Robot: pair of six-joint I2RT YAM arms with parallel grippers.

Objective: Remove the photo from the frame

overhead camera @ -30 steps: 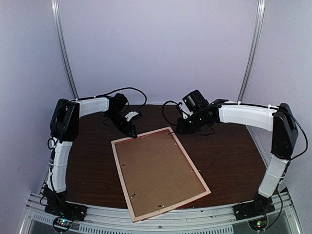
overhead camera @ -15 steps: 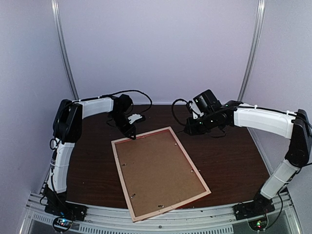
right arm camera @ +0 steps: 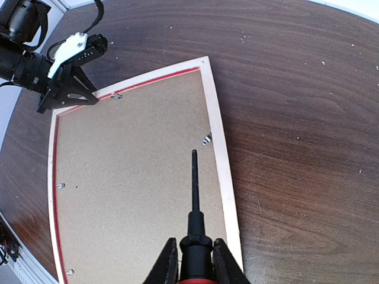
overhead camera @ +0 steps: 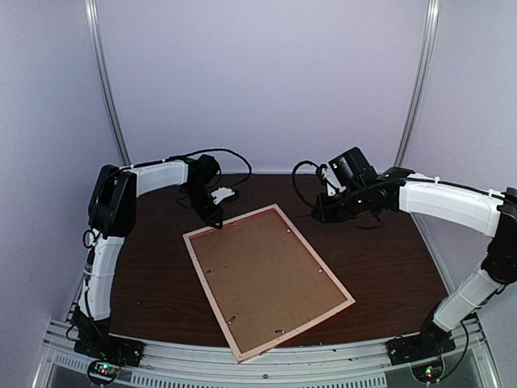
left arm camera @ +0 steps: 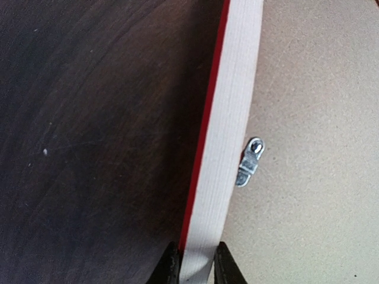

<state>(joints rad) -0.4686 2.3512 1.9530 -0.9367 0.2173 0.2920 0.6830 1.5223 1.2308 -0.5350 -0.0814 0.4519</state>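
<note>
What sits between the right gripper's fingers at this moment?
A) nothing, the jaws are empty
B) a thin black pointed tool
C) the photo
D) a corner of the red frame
B: in the right wrist view the right gripper is clamped on a thin black pointed tool, whose tip points out over the brown backing board.
</note>
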